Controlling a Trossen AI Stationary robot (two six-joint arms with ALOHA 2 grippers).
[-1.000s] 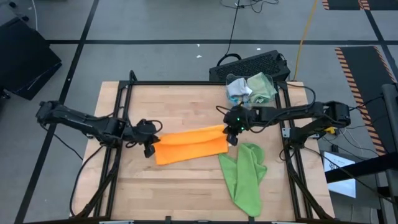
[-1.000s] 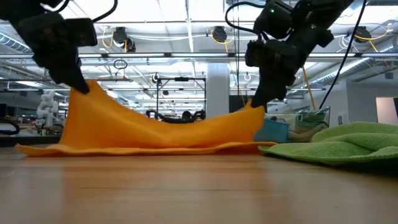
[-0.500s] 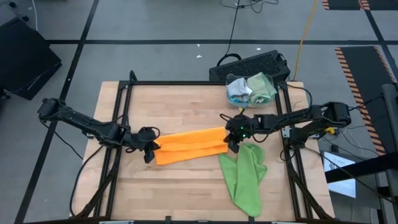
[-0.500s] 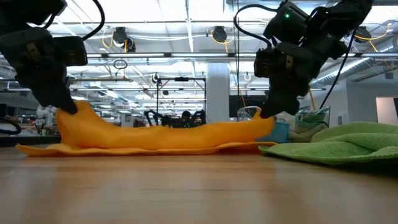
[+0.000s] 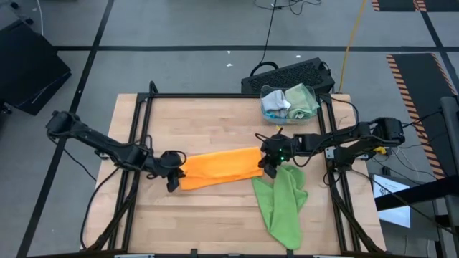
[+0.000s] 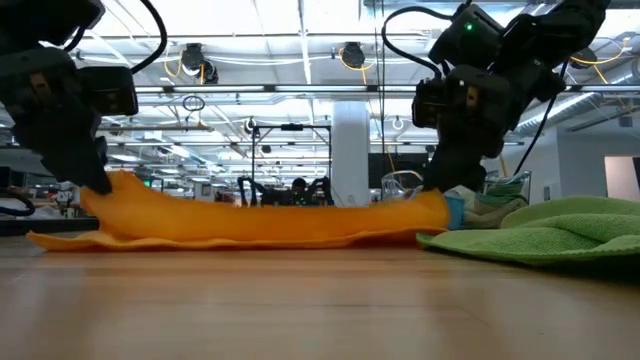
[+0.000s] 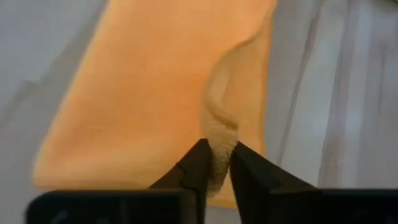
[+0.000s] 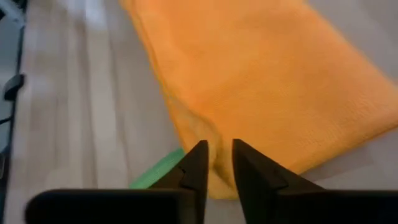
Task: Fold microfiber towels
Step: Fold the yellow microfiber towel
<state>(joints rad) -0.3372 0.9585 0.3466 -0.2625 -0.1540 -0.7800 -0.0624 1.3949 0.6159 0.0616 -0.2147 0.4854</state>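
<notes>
Both grippers have come down toward the table since a second ago, and the orange towel (image 5: 217, 168), which then rose in a tall hump at each end, now lies nearly flat, folded over into a long band across the middle of the wooden table (image 5: 201, 122).

At the band's left end, the left gripper (image 5: 172, 180) sits low over the towel corner. Its wrist view shows a ridge of orange cloth (image 7: 219, 134) pinched between the two dark fingers (image 7: 194, 167), so it grips the towel there, though with the fingers parted slightly.

At the band's right end, the right gripper (image 5: 267, 167) is just as low. In its wrist view the fingers (image 8: 195, 168) straddle the towel's edge (image 8: 205, 146) with a narrow gap; the cloth seems to lie between them, but whether they squeeze it or have let go cannot be told from here.

From table height, the towel (image 6: 270, 220) spans from one gripper (image 6: 92, 188) to the other (image 6: 440, 185), slightly raised at each end.

A lime green towel (image 5: 283, 204) lies crumpled just beside the orange one's right end, toward the near edge. A small pile of folded cloths (image 5: 290, 102), pale blue and sage green, rests at the table's far right corner.
</notes>
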